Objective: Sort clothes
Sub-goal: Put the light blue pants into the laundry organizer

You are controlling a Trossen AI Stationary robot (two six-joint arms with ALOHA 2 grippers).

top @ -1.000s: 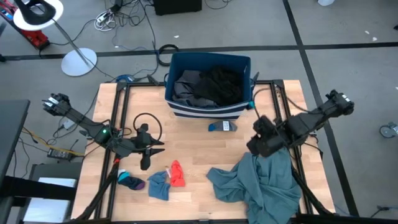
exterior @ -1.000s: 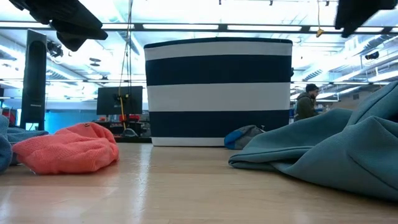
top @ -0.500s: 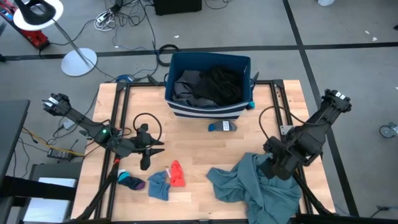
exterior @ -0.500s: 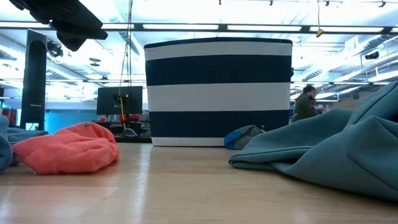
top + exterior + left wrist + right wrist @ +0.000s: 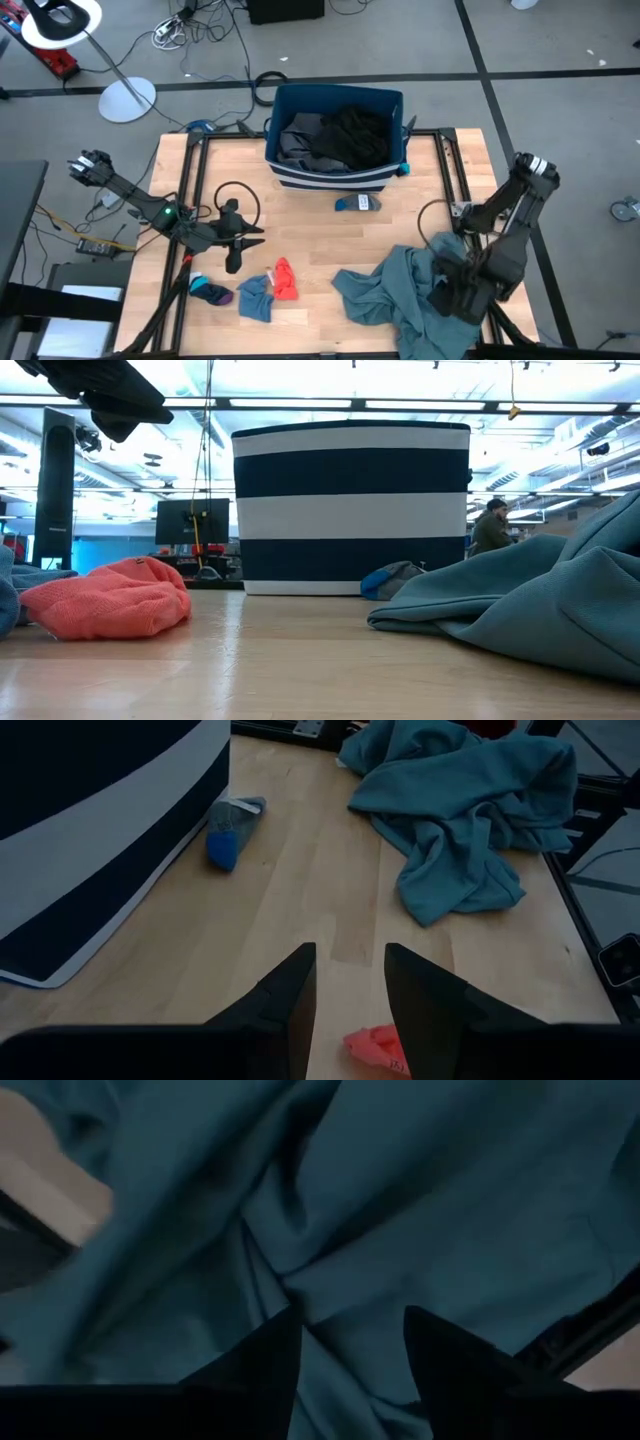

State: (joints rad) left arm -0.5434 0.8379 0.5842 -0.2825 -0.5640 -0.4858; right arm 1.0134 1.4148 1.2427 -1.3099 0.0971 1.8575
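Observation:
A large teal-grey garment [image 5: 400, 290] lies crumpled on the table's near right; it also shows in the low view [image 5: 530, 600]. My right gripper [image 5: 447, 290] is open right above it, its fingers [image 5: 270, 1355] pointing down at the folds [image 5: 330, 1230]. My left gripper [image 5: 250, 236] is open and empty over the table's left middle, as its wrist view shows [image 5: 350, 990]. A red piece [image 5: 285, 278], a blue piece [image 5: 255, 298] and a small dark sock [image 5: 210, 292] lie near left. A blue-grey sock [image 5: 357, 203] lies before the bin. My right gripper stands open close over the teal-grey garment's middle folds [image 5: 300, 1280], coming from above. I cannot tell whether its fingertips touch the cloth.
The navy bin with white stripes [image 5: 335, 160] stands at the far middle, holding dark grey and black clothes [image 5: 335, 135]. Black frame rails run along the table's left and right sides. A person shows in the room behind [image 5: 490, 525]. Bare wood lies between the bin and the near piles.
My right gripper has gone toward the table's near edge and down over the teal-grey garment, tipping to point downward; its arm has left the low view's top right. The garment lies about as before.

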